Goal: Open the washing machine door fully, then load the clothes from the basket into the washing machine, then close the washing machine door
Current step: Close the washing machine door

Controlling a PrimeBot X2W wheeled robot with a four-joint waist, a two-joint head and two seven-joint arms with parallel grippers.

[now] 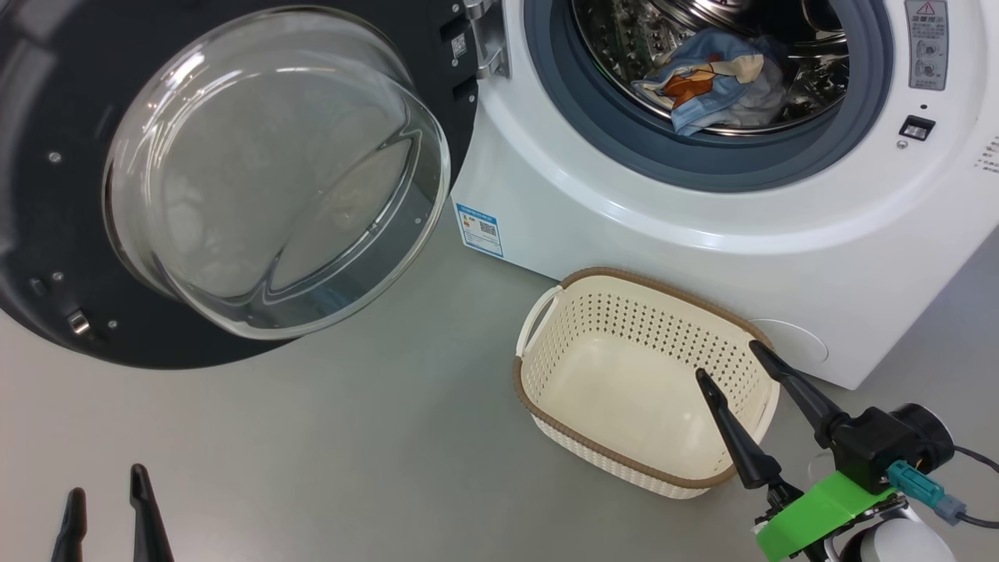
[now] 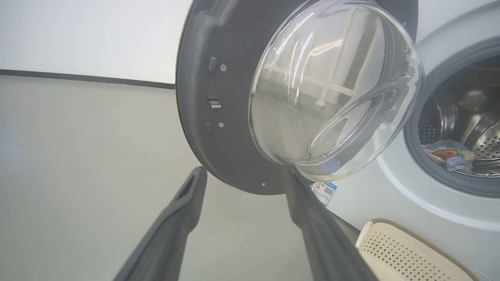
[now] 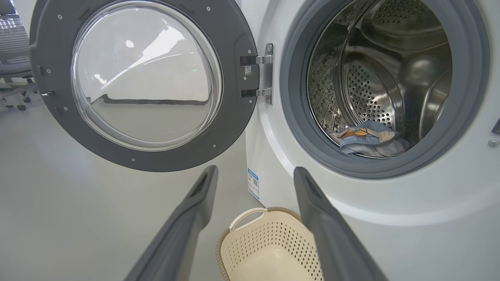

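The washing machine (image 1: 702, 234) (image 3: 390, 242) (image 2: 390, 195) stands with its door (image 1: 257, 172) (image 3: 144, 78) (image 2: 312, 93) swung wide to the left. The clothes (image 1: 714, 78) (image 3: 367, 138) (image 2: 449, 156), light-blue with an orange print, lie in the steel drum. The cream basket (image 1: 648, 382) (image 3: 269, 249) (image 2: 406, 249) sits on the floor before the machine with nothing in it. My right gripper (image 1: 730, 361) (image 3: 254, 173) hovers open over the basket's right end, holding nothing. My left gripper (image 1: 105, 480) (image 2: 244, 175) is open low at the left, below the door, also holding nothing.
Grey floor (image 1: 351, 437) spreads to the left of the basket and under the open door. A blue label (image 1: 478, 228) is stuck at the machine's lower left corner. An office chair base (image 3: 15, 97) shows far off, behind the door.
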